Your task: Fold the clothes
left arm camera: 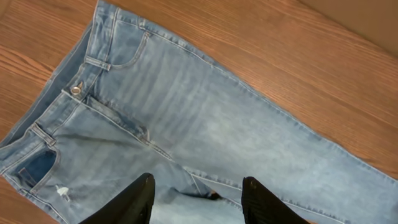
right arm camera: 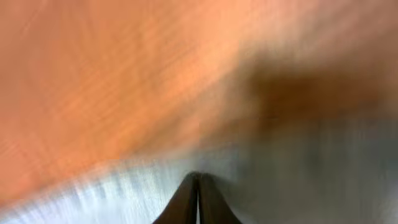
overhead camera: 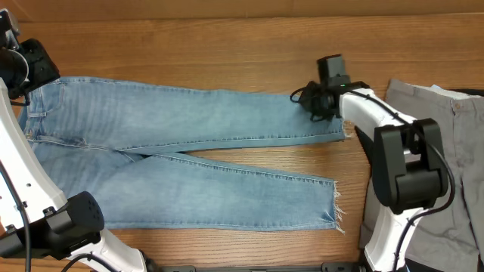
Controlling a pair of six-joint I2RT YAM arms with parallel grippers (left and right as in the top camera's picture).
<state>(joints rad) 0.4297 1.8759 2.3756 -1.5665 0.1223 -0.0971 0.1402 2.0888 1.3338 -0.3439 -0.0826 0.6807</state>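
The light-blue jeans [overhead camera: 189,125] lie flat on the wooden table, waist at the left and both legs running right to frayed hems. In the left wrist view the waistband, button and front pocket of the jeans [left arm camera: 186,106] show. My left gripper [left arm camera: 198,202] hangs open over the crotch seam with nothing between its fingers; from overhead the left gripper [overhead camera: 36,69] is at the waist end. My right gripper [overhead camera: 314,102] is at the far edge of the upper leg near its hem. The blurred right wrist view shows the right gripper [right arm camera: 198,186] shut, tips in pale denim.
Grey trousers [overhead camera: 446,136] lie at the right edge, partly under the right arm's base [overhead camera: 404,174]. The left arm's base [overhead camera: 68,219] stands at the front left, beside the lower leg. Bare wood [overhead camera: 227,45] runs along the far side.
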